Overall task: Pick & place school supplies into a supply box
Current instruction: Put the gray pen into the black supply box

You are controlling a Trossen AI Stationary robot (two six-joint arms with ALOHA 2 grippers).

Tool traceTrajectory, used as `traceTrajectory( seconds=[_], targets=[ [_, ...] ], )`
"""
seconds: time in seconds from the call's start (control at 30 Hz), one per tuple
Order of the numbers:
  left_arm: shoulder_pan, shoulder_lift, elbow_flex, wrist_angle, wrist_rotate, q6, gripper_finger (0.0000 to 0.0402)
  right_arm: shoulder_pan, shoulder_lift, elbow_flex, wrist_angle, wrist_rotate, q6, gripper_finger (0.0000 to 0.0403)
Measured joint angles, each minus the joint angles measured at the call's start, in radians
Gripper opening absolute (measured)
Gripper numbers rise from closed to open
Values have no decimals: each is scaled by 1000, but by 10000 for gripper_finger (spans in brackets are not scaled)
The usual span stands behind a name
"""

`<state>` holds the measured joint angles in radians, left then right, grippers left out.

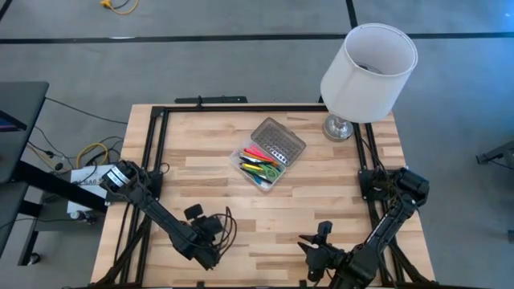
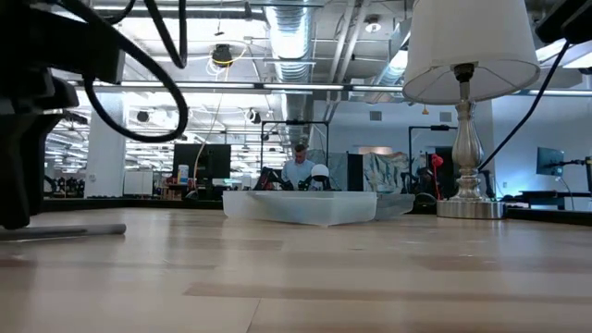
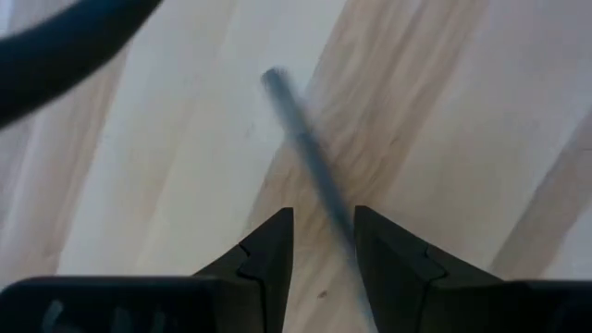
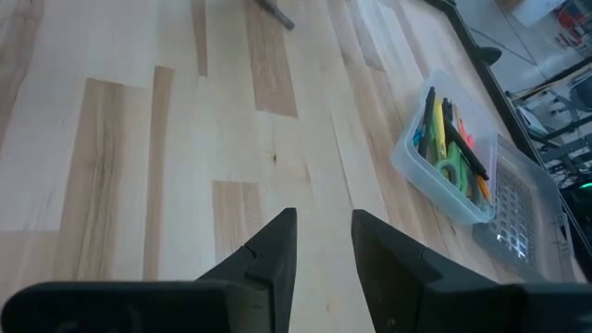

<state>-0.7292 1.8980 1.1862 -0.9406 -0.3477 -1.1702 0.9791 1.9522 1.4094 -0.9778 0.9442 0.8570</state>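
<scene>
The supply box (image 1: 259,170) sits at centre frame in the high view, lid (image 1: 279,141) swung open behind it, coloured school supplies (image 1: 263,166) lying inside. At lower left, my left gripper (image 3: 323,242) hangs just over the table (image 1: 201,148), fingers a little apart and clamped on nothing; a grey pen (image 3: 310,157) lies on the wood, running in between them. At lower right, my right gripper (image 4: 323,242) waits over bare boards, fingers likewise apart and empty.

Risk: the pen is thin and round, so closing off-centre could roll it away or pinch only its tip.

The surface is pale butcher-block wood inside a black frame. A white-shaded lamp (image 1: 365,72) stands at upper right. Beyond is an open workshop with ceiling ducts and a distant person (image 2: 298,170).
</scene>
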Motion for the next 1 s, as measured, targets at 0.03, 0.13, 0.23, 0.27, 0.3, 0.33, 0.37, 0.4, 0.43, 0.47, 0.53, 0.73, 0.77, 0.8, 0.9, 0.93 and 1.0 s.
traceTrajectory(
  seconds=[0.03,0.13,0.23,0.27,0.3,0.33,0.37,0.4,0.43,0.47,0.53,0.73,0.77,0.8,0.9,0.93,1.0],
  targets=[
    [0,0,0,10,1,0,111,0,0,0,0,0,0,102],
    [0,0,0,24,9,0,111,0,0,0,0,0,0,102],
    [0,0,0,23,15,-6,111,0,0,0,2,0,0,102],
    [0,0,0,23,21,-10,111,0,0,0,3,0,0,102],
    [0,0,0,24,26,-12,111,0,0,0,4,0,0,102],
    [0,0,0,24,29,-13,111,0,0,0,6,0,0,102],
    [0,0,0,23,30,-15,111,0,0,0,7,0,0,102],
    [0,0,0,24,31,-15,111,0,0,0,7,0,0,102],
    [0,0,0,23,36,-16,111,0,0,0,8,0,0,102],
    [0,0,0,23,42,-17,111,0,0,0,8,0,0,102],
    [0,0,0,24,53,-22,111,0,0,0,12,-1,0,102],
    [0,0,0,23,56,-27,111,1,0,0,16,-4,1,102],
    [0,0,0,23,56,-27,111,1,0,0,17,-4,0,102],
    [0,0,0,23,56,-26,111,1,0,0,19,-4,1,102],
    [-1,0,0,10,64,-26,111,1,0,0,21,-4,1,102],
    [-2,0,0,-4,77,-26,111,1,0,0,21,-4,1,102],
    [-5,0,0,-26,103,-11,111,1,0,0,22,-4,1,102]
  ],
)
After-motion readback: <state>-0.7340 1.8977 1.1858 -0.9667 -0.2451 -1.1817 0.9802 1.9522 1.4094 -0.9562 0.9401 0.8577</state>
